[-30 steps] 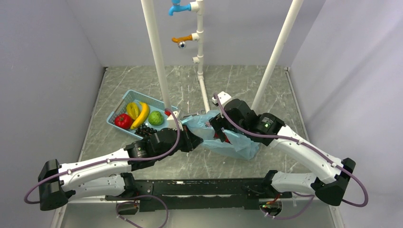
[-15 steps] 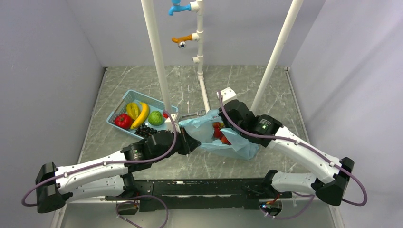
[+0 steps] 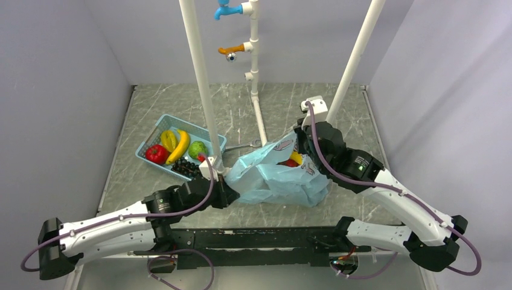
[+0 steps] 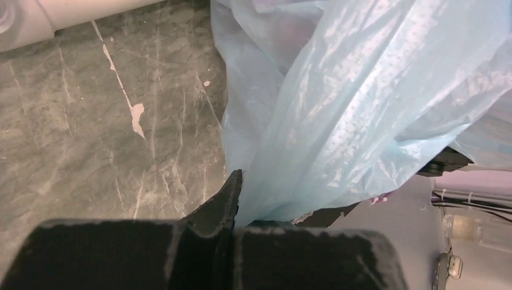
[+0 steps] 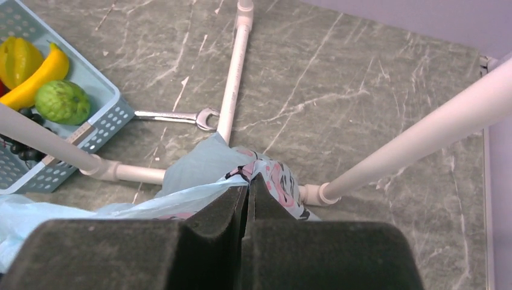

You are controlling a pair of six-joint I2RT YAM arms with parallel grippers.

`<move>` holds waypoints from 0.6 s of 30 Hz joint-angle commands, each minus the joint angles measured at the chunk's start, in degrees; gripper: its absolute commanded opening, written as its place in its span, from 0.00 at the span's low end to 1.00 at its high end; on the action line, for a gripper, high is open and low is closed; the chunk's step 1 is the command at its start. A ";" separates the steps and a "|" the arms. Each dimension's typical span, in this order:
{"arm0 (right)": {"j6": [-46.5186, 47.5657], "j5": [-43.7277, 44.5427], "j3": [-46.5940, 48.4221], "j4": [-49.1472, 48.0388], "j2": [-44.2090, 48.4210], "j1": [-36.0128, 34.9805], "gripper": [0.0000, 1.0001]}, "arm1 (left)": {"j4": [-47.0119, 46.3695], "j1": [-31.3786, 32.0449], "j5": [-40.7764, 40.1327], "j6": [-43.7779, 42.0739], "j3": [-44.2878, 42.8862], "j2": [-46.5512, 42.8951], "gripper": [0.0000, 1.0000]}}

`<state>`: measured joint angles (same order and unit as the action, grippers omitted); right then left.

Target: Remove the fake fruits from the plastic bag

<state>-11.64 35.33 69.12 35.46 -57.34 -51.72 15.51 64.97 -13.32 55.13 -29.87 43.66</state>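
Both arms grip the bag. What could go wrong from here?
The left fingers and right fingers pinch only thin film of the plastic bag; pulling may tear it or slip off. The fake fruits show at its open mouth, so tilting may spill them. The bag lies beside the white pipe frame and could snag.

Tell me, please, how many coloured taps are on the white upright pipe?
2. A blue tap at the picture's top edge, an orange tap below it on the same pipe. More may sit above the frame.
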 commanded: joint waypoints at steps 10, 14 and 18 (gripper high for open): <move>-0.28 -13.21 3.98 1.84 -3.80 0.18 0.14 | 5.48 0.07 13.82 -13.90 -11.40 -5.80 0.63; -0.18 -13.93 3.88 4.00 -1.87 0.22 0.65 | 19.48 0.23 14.02 -22.36 -25.70 -3.45 0.79; -0.11 -14.83 5.74 8.36 -0.45 0.23 0.91 | 32.06 0.25 8.16 -27.97 -38.80 -1.92 0.81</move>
<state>-11.81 22.31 70.72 39.97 -60.36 -51.62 34.48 64.97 -1.76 36.03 -58.41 41.25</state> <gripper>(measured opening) 0.838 0.803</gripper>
